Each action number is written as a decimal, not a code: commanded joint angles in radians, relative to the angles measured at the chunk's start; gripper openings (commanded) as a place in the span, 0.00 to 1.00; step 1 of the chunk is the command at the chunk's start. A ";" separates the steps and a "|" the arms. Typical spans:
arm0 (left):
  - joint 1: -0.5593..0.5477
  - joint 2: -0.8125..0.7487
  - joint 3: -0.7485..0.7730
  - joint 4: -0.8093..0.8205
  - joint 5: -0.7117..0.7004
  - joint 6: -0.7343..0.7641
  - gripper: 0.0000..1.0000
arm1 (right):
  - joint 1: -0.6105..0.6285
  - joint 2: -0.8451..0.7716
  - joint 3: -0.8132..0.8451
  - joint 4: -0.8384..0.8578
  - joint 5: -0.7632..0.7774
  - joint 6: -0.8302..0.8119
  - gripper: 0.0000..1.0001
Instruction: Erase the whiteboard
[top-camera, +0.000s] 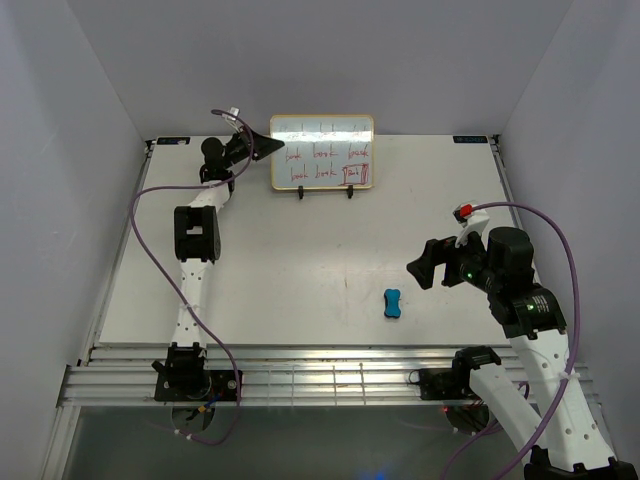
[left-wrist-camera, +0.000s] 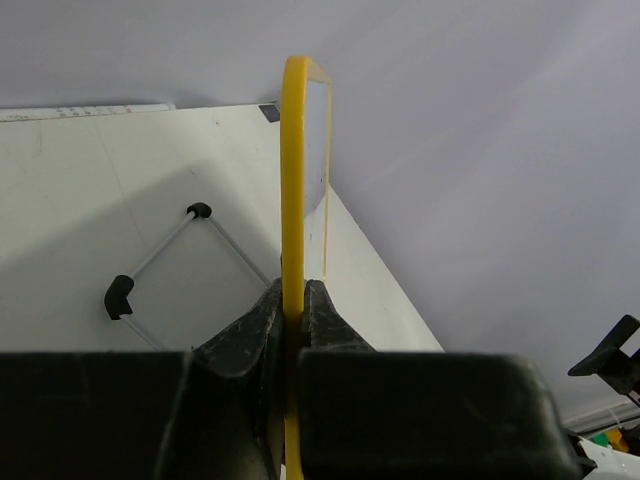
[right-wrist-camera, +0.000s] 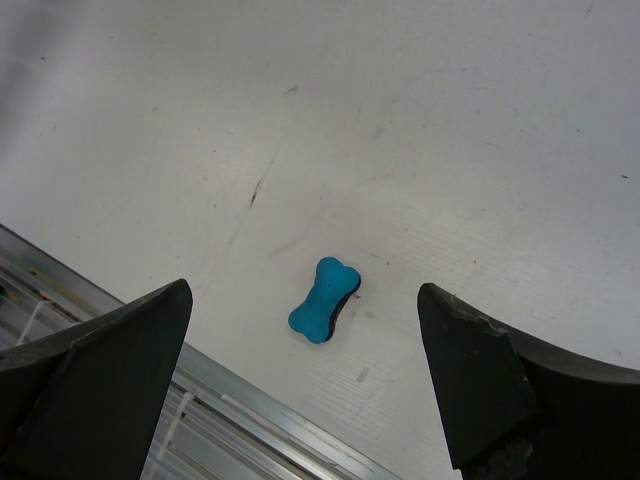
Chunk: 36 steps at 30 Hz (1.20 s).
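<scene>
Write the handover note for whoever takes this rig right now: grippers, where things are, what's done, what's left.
Left gripper: shut on the left edge of the whiteboard.
Right gripper: open and empty, held above the table, aimed down at the eraser.
The whiteboard stands upright on its wire stand at the far side of the table, its face covered in red writing.
The eraser lies flat near the front edge, with nothing touching it.
Done: board gripped at its edge.
Left: pick up the eraser and wipe off all the writing.
</scene>
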 joint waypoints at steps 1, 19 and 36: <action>0.003 0.000 0.013 0.023 -0.036 -0.007 0.00 | -0.003 -0.003 0.001 0.021 -0.013 -0.004 0.99; 0.006 -0.074 -0.157 0.421 -0.162 -0.174 0.00 | -0.003 -0.024 0.001 0.026 -0.009 -0.006 0.99; -0.022 -0.098 -0.133 0.520 -0.324 -0.174 0.00 | -0.003 -0.016 0.000 0.027 -0.009 -0.006 0.99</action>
